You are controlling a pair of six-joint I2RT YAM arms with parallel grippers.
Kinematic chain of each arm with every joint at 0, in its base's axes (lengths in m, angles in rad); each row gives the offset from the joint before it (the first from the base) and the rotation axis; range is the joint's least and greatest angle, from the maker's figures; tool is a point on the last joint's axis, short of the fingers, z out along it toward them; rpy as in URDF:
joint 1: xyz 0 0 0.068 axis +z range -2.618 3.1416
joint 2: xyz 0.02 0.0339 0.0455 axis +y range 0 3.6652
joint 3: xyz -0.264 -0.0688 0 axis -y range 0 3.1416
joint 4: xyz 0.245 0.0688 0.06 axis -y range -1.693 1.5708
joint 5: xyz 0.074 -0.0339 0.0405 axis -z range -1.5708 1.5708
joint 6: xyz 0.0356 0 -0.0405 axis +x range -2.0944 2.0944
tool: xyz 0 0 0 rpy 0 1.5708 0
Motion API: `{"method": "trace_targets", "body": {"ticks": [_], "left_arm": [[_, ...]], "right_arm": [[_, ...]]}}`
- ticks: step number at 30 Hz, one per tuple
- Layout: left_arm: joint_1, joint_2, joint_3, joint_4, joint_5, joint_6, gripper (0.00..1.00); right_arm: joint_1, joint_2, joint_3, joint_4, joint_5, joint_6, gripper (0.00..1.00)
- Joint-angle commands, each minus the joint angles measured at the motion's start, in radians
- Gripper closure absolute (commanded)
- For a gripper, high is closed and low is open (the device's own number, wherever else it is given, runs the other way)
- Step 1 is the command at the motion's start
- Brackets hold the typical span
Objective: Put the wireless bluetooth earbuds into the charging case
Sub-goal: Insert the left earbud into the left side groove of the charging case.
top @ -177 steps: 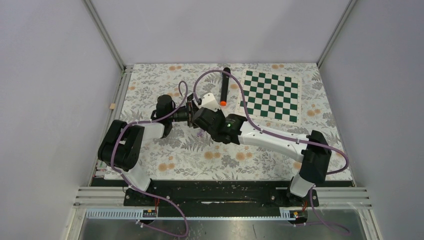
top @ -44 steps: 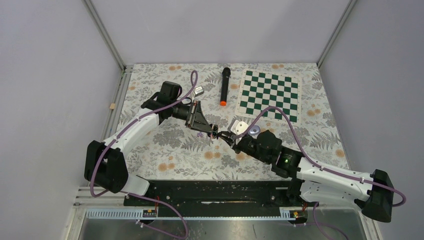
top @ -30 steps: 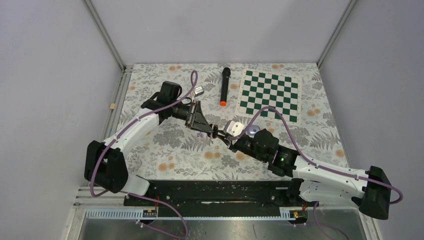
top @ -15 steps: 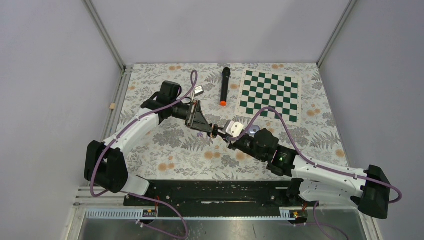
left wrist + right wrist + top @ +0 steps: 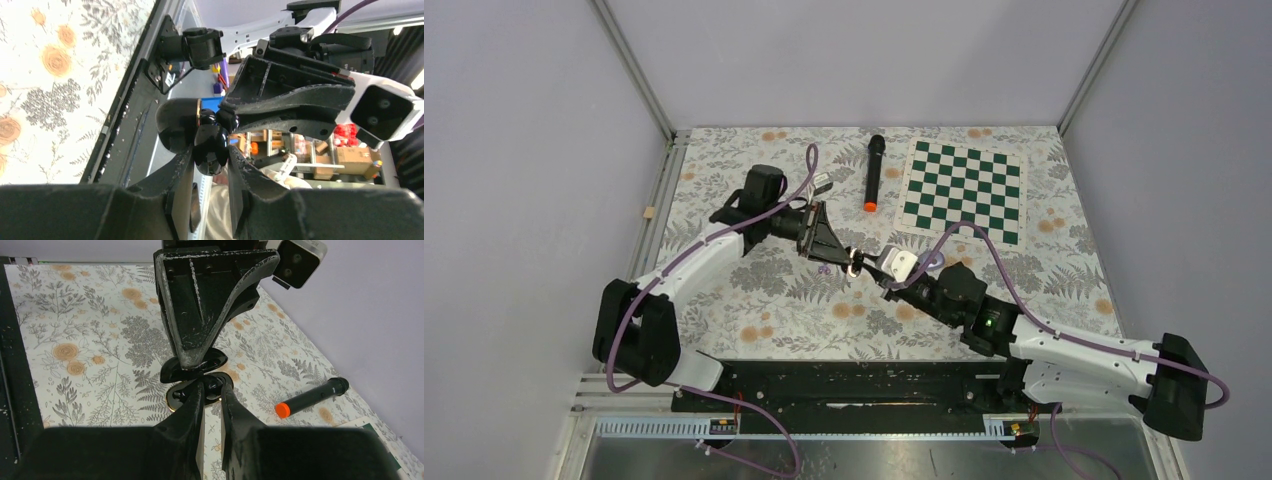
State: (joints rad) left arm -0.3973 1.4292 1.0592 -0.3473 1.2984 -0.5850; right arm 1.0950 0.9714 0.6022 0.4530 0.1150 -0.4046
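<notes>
Seating a black earbud (image 5: 212,380) into the open charging case (image 5: 194,368), in mid-air over the table's (image 5: 754,300) middle. The left gripper (image 5: 210,156) is clamping the case and the right gripper (image 5: 212,386) is pinching the earbud. The next move likely calls for pressing it home, then releasing.

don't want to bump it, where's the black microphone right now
In the top view the microphone lies at the far middle of the table, just left of the chessboard, its orange end pointing toward the near edge.
</notes>
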Motion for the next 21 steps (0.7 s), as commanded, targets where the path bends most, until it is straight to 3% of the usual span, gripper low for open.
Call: {"method": "trace_targets", "body": {"ticks": [1,6,7,21], "left_arm": [[-0.004,-0.003,-0.119,0.485,0.074,-0.414,1.00],[-0.003,0.123,-0.291,1.640,0.045,-1.315,1.00],[-0.005,0.165,-0.291,1.792,0.042,-1.435,1.00],[-0.011,0.192,-0.254,1.811,0.022,-1.456,1.00]], "right_arm": [[0.008,-0.043,-0.042,0.073,0.038,-0.025,1.00],[0.008,-0.050,-0.065,0.105,0.060,-0.034,1.00],[0.009,-0.049,-0.067,0.110,0.061,-0.036,1.00],[0.008,-0.056,-0.067,0.090,0.047,-0.108,1.00]]}}
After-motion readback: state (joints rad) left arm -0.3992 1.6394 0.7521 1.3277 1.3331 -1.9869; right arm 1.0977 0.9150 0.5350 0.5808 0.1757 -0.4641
